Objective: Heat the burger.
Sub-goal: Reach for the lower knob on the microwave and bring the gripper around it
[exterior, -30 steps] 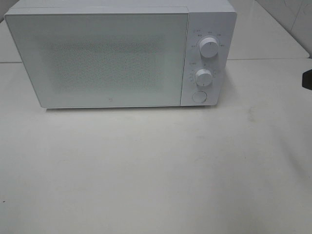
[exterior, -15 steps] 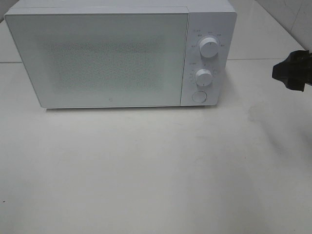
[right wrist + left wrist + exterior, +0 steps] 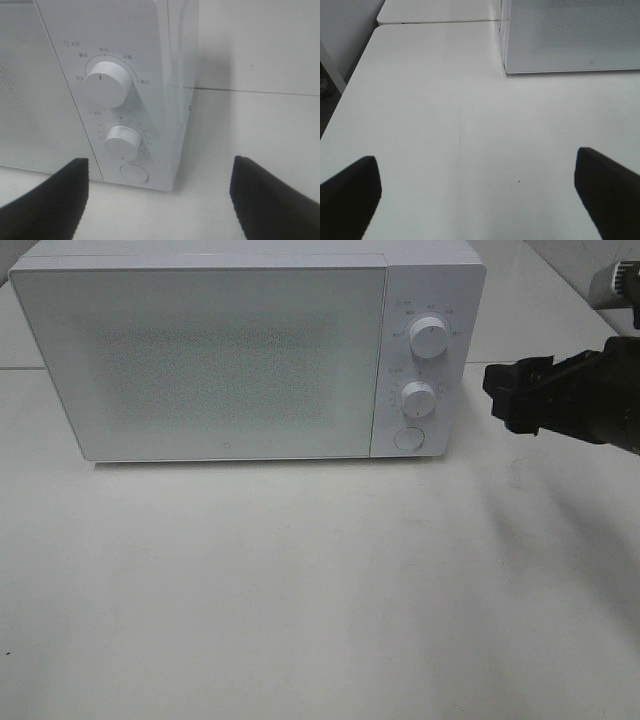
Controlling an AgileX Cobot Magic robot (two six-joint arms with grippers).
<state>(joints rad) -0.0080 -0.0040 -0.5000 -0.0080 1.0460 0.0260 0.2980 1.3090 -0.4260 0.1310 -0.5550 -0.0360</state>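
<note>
The high camera looks down from the front on the counter [image 3: 300, 590] and whole microwave [image 3: 200, 360], with the right pincer [image 3: 505, 395] beside the control panel [image 3: 425, 370]. The left wrist camera sits behind the left pincer [image 3: 475, 170], facing along the counter to the microwave door's corner well ahead of it. The right wrist camera looks past its pincer at that panel close ahead, which the high view shares.

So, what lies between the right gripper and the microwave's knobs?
Nothing stands there. In the exterior high and right wrist views, only bare white table shows between the right gripper and the knobs of the microwave.
</note>
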